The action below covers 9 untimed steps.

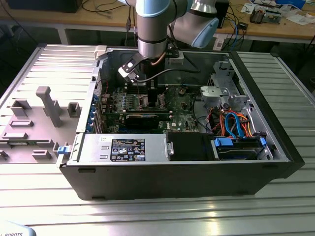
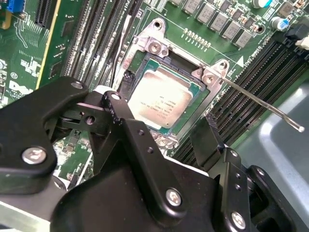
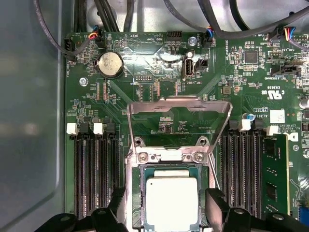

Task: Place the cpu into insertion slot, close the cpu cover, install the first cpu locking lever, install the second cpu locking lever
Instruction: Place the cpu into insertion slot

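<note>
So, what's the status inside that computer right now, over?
Gripper open, empty, straddling the cpu. Cpu seated in the insertion slot; cpu cover stands open. One locking lever sticks out, unlatched.

The exterior view stands well back and high, facing down slantwise into the open case [image 1: 172, 172]. The arm [image 1: 155, 29] enters at the frame's upper middle. The first wrist view faces straight down on the board [image 3: 145, 63] from close above. The second wrist view sits nearer and tilted, looking slantwise across that board. Both wrist views share the cpu [image 3: 172, 203] and the memory slots [image 3: 94, 179]. The exterior view holds the same board small near its centre.
</note>
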{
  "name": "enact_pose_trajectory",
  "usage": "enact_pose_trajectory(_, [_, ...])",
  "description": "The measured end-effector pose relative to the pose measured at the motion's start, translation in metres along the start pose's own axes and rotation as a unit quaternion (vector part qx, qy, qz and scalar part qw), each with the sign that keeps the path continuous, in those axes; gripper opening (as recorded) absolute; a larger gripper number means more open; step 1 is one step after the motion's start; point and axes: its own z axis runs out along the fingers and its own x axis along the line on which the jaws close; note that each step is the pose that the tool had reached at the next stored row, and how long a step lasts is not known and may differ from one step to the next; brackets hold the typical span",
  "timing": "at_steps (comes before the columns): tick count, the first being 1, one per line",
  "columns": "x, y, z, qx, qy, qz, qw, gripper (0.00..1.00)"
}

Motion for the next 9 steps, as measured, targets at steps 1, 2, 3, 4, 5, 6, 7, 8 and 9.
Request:
enact_pose_trajectory(1, [0.0,0.0001,-0.0008,0.0005,0.0,0.0,1.0,0.75])
enact_pose_trajectory(2, [0.0,0.0002,-0.0016,0.001,0.0,0.0,1.0,0.75])
enact_pose_trajectory(3, [-0.0001,0.0004,-0.0024,0.0016,0.0,0.0,1.0,0.75])
enact_pose_trajectory(4, [-0.0001,0.0006,-0.0036,0.0026,0.0,0.0,1.0,0.75])
enact_pose_trajectory(5, [-0.0001,0.0006,-0.0045,0.0033,0.0,0.0,0.99999,0.75])
enact_pose_trajectory(6, [-0.0001,0.0008,-0.0059,0.0044,0.0001,0.0,0.99999,0.75])
enact_pose_trajectory(7, [-0.0002,0.001,-0.007,0.0057,0.0001,0.0,0.99998,0.75])
enact_pose_trajectory(8, [-0.0002,0.0013,-0.0085,0.0076,0.0,0.0,0.99997,0.75])
enact_pose_trajectory(9, [-0.0003,0.0017,-0.0103,0.0101,0.0,0.0,0.99995,0.75])
